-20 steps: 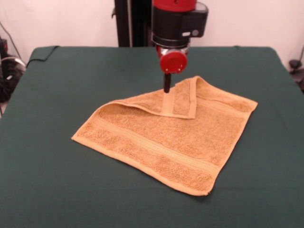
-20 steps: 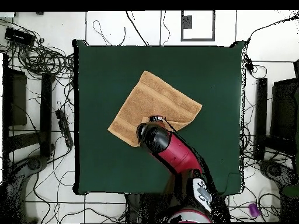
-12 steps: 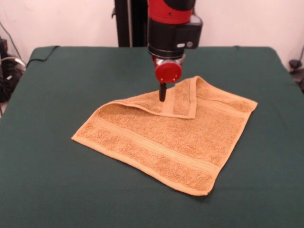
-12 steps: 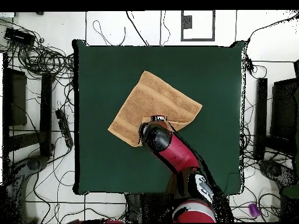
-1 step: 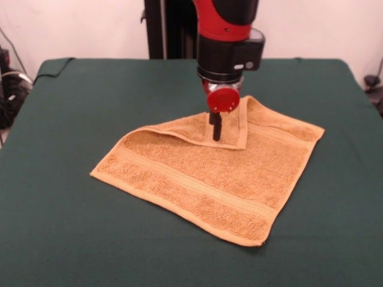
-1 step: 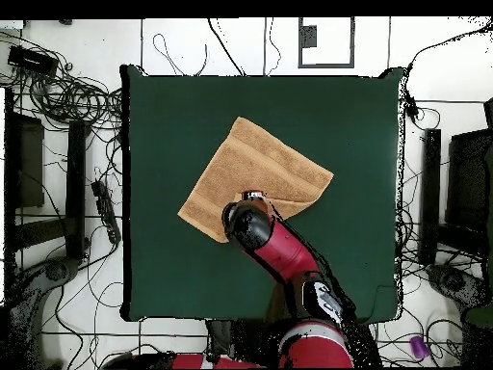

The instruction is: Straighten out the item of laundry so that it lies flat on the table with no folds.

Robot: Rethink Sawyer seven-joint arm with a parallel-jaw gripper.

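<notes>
You have one towel (image 5: 209, 173), one arm (image 6: 284, 252) and one tool (image 5: 216, 133) to keep track of, all on a single green worktop (image 5: 72, 119).

The towel lies near the middle of the worktop, turned so its corners point outward like a diamond. It is not flat: in the front view, the corner at the far side is folded back over the body of the cloth, making a triangular flap with a pale woven band running down it. The rest of the towel lies spread out, and you can see two paler bands crossing it, one near the closest edge and one toward the far right.

The tool comes straight down from the arm onto that folded flap, and its dark tips sit at or just above the flap's surface, near the flap's point. Two narrow dark tips show below the red round part of the wrist, so you can tell that the tool is released, but not whether it is actually touching the cloth.

From overhead, the arm's wrist covers the tool entirely and hides the folded corner and part of the towel's edge closest to the base. The arm's upper part is cut off at the top of the front view.
</notes>
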